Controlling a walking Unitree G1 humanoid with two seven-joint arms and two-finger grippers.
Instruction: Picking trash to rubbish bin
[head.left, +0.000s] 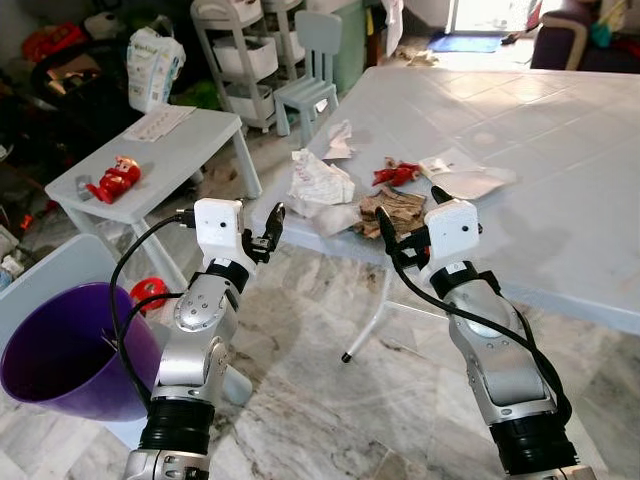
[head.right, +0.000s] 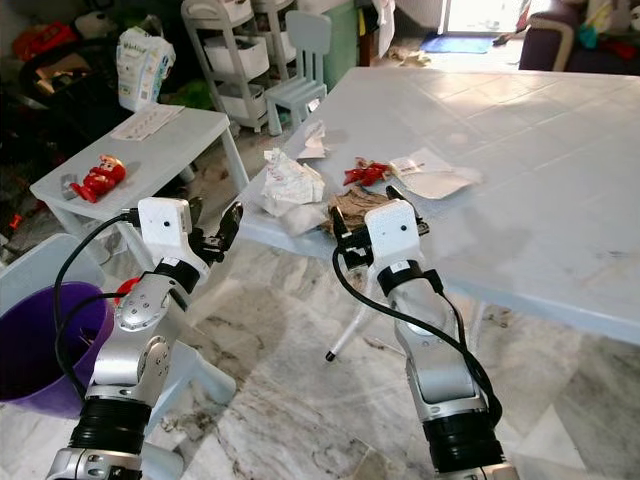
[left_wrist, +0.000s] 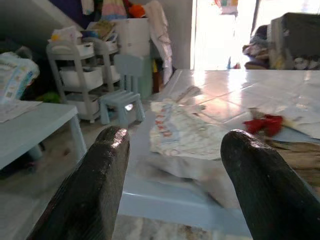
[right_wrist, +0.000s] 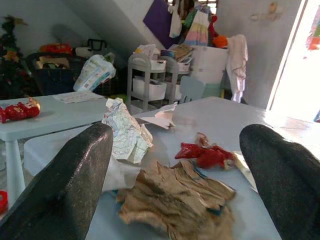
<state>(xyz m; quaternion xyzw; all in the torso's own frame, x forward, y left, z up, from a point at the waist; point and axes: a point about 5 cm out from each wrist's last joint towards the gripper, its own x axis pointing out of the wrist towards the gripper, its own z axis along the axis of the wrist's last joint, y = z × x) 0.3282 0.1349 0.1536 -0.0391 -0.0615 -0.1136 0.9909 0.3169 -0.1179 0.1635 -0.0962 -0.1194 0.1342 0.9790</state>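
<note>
Pale blue plastic, your big table stands on a grey marbled floor in a cluttered room, with a small white table on your left and a child's chair behind it. You have 6 pieces of trash near the table's corner: a crumpled printed wrapper, a brown torn paper, a red wrapper, two white scraps and a flat white paper. 1 purple bin sits at your lower left. Your left gripper hangs just short of the table edge, fingers spread. Your right gripper is spread wide over the brown paper.
</note>
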